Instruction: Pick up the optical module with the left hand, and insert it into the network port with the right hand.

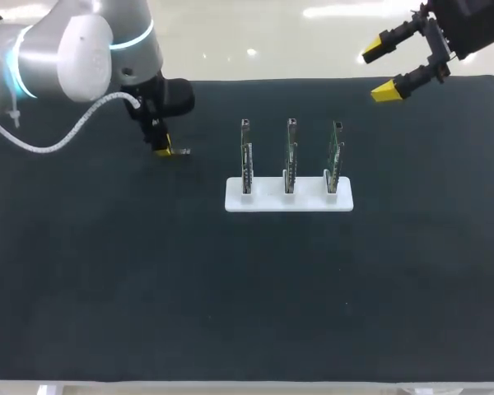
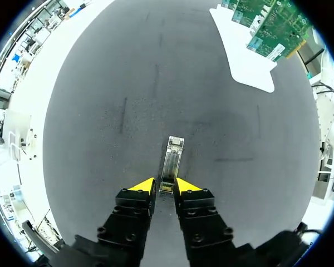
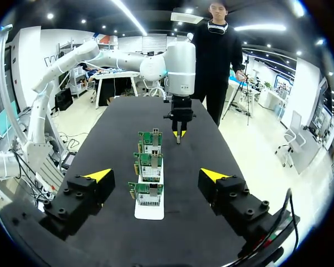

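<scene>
Left hand is closing around the slim metallic optical module on the matte black table; right hand spread apart.

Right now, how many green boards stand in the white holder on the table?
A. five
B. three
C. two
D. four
B: in the head view, three green boards stand upright, side by side in a row, in the white holder.
</scene>
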Motion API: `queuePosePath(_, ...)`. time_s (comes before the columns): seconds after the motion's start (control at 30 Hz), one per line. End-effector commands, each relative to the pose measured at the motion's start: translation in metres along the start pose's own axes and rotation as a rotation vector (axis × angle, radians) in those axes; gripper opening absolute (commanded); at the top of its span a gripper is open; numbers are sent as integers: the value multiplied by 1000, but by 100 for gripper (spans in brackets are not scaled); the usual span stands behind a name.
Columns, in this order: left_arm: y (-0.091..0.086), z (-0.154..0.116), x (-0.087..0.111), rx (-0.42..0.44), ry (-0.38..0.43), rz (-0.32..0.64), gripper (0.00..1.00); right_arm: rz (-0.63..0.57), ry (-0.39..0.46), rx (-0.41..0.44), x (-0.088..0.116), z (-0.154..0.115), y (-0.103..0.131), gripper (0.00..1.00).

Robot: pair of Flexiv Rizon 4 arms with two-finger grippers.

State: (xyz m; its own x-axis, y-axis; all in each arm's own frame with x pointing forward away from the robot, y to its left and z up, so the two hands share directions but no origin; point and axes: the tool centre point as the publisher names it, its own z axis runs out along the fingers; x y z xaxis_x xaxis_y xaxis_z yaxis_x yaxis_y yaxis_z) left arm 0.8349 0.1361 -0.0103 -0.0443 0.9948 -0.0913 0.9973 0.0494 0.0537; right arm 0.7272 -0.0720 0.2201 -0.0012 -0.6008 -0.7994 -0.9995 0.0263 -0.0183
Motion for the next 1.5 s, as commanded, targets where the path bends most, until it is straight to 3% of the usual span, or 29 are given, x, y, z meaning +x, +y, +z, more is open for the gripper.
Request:
queuePosePath(0.03, 0, 4, -1, -2, 4, 2, 47, 0, 0, 0, 0, 0, 0, 100)
queuePosePath(0.07, 0, 6, -2, -3, 5, 3, 43, 0, 0, 0, 0, 0, 0, 100)
queuePosePath(0.13, 0, 7, -2, -5, 8, 3, 0, 0, 0, 0, 0, 0, 0, 100)
queuePosePath(0.43, 0, -8, -1, 14, -14, 5, 0, 0, 0, 0, 0, 0, 0, 100)
queuePosePath(0.6, -3, -33, 0, 33, -87, 20, 0, 0, 0, 0, 0, 0, 0, 100)
queuePosePath(1.1, -38, -129, -9, 65, -484, 20, 0, 0, 0, 0, 0, 0, 0, 100)
queuePosePath(1.5, -63, -171, -10, 33, -803, 24, 0, 0, 0, 0, 0, 0, 0, 100)
